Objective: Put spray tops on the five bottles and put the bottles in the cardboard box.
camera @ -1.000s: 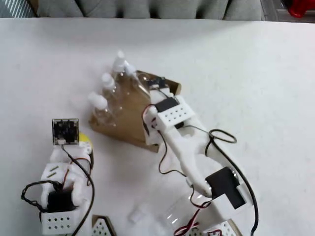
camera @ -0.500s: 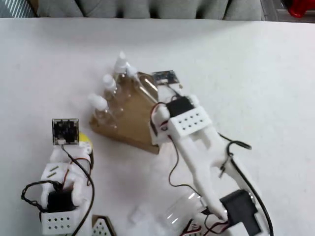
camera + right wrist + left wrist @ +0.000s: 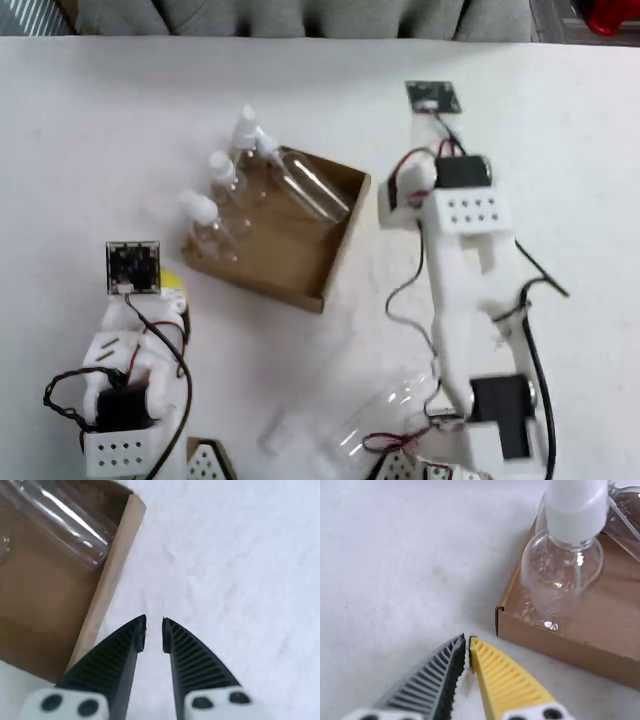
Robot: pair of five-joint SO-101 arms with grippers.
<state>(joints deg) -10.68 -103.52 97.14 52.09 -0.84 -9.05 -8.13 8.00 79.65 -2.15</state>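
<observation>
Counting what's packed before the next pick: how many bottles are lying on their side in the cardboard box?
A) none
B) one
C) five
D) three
B: one bottle lies flat across the cardboard box, while three upright bottles stand along its edge.

— From where does the high camera look?
— From above, fixed and well off the table (image 3: 520, 130). It faces down and takes in the surface from the near edge to the far edge, with the cardboard box (image 3: 290, 255) a little left of the middle.
— And the left wrist camera?
— It sits low and very near. It looks along the left gripper (image 3: 467, 639) toward the box's near left corner, where an upright bottle (image 3: 562, 565) stands.
— The right wrist one?
— It looks down past the right gripper (image 3: 154, 622) at the box's right wall and a lying bottle (image 3: 60, 517). All three views share the box.
</observation>
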